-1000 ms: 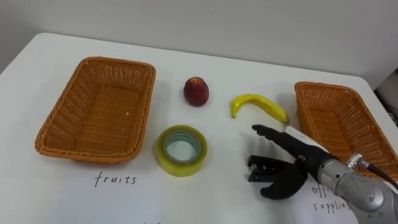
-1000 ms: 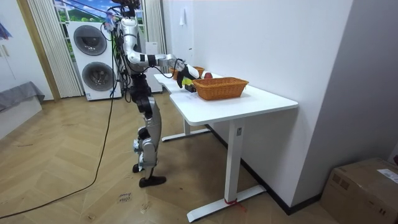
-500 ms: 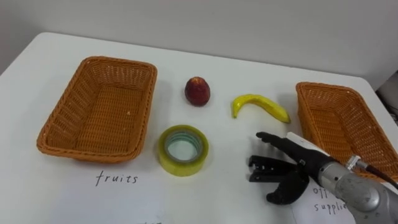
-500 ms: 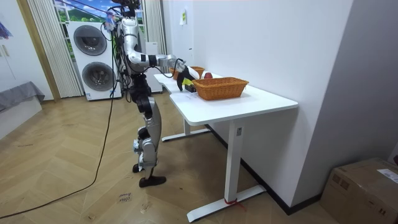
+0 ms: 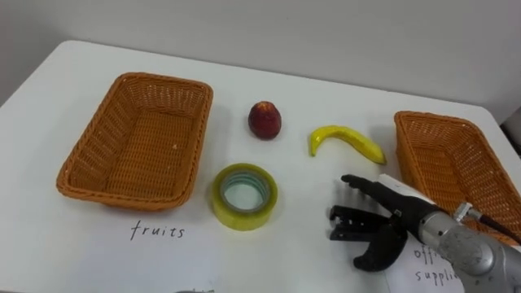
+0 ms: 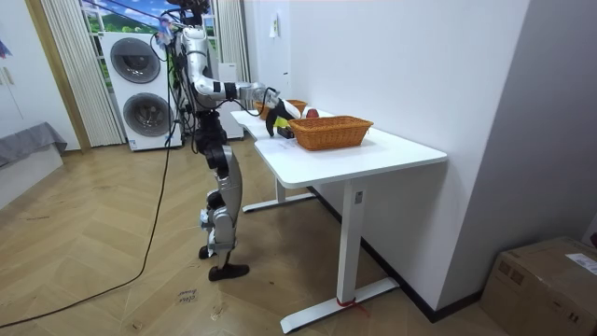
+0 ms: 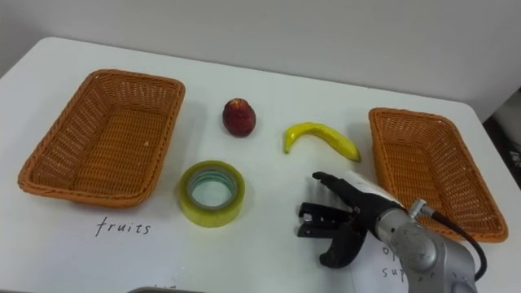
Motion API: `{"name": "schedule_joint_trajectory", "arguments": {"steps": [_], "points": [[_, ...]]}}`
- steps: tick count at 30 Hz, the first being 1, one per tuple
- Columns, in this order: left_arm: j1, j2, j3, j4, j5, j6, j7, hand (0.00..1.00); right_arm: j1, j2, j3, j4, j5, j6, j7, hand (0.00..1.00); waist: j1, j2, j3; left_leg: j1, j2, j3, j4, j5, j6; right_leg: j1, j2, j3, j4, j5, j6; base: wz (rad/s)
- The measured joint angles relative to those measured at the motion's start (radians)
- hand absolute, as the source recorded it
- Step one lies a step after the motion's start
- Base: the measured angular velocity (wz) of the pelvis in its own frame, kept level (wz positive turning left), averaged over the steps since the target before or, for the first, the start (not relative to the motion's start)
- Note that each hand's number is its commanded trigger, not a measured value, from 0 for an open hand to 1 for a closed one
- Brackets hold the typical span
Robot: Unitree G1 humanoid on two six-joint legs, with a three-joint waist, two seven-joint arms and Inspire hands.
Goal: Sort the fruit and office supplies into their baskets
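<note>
Right hand [image 5: 376,229] open and empty, low over the white surface [image 5: 309,260], near right.
The banana [image 5: 342,140] lies close on its far side, long axis running left to right.

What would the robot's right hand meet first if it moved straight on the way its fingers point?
Probably the black stapler: the open right hand points across the white table toward it, nothing between. Its height above the table is unclear.

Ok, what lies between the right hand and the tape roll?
The black stapler, then bare white table, in the left eye view.
</note>
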Motion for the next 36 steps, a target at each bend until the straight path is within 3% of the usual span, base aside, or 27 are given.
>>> {"name": "schedule_joint_trajectory", "arguments": {"steps": [7,8,11,18,21,27,36], "points": [[0.001,-0.001,-0.024,0.0,0.0,0.033,0.03,0.0,-0.001,0.006,0.008,0.006,0.0,0.023,-0.005,0.0,0.003,0.002,-0.0014,0.001,0.0,0.0,0.0,0.001,-0.001,0.001,0.0,-0.002,0.0,0.003,-0.002,0.0],[0.001,-0.001,-0.031,0.0,0.0,0.036,0.032,0.0,-0.004,0.006,0.01,0.009,0.0,0.026,-0.007,0.99,0.004,0.002,-0.0014,0.002,0.0,0.0,0.0,0.001,-0.001,0.001,0.0,-0.002,0.0,0.004,-0.002,0.0],[0.0,-0.001,-0.038,0.0,0.0,0.039,0.033,0.0,-0.011,0.006,0.021,0.012,0.0,0.044,-0.015,1.0,0.008,0.002,-0.0014,0.004,0.0,0.001,0.0,0.002,-0.001,0.004,0.0,-0.003,-0.001,0.006,-0.002,0.0],[0.001,-0.001,-0.04,-0.019,0.0,0.067,0.033,0.0,-0.012,0.021,0.037,0.027,-0.03,0.045,-0.082,1.0,0.011,0.003,-0.0021,0.004,0.0,0.0,0.0,0.006,0.0,0.005,-0.002,-0.008,-0.001,0.01,-0.003,0.0],[-0.002,-0.001,-0.04,-0.032,0.0,0.068,0.034,0.0,-0.031,0.039,0.04,0.057,-0.069,0.055,-0.113,1.0,0.016,0.007,-0.0056,0.004,0.0,-0.001,0.0,0.008,-0.001,0.005,-0.002,-0.009,-0.001,0.011,-0.003,0.0],[-0.001,-0.001,-0.042,-0.031,0.0,0.07,0.041,0.0,-0.058,0.037,0.046,0.103,-0.08,0.061,-0.165,1.0,0.018,0.005,-0.0072,0.005,-0.002,-0.023,0.0,0.009,-0.003,0.015,-0.003,-0.042,-0.004,0.011,-0.003,0.12],[-0.012,-0.001,-0.059,-0.03,0.0,0.075,0.041,0.0,-0.053,0.039,0.066,0.103,-0.053,0.063,-0.195,1.0,0.016,0.011,-0.01,0.006,-0.001,-0.028,-0.001,0.01,-0.004,0.026,-0.002,-0.043,-0.018,0.011,-0.004,0.02]]}}
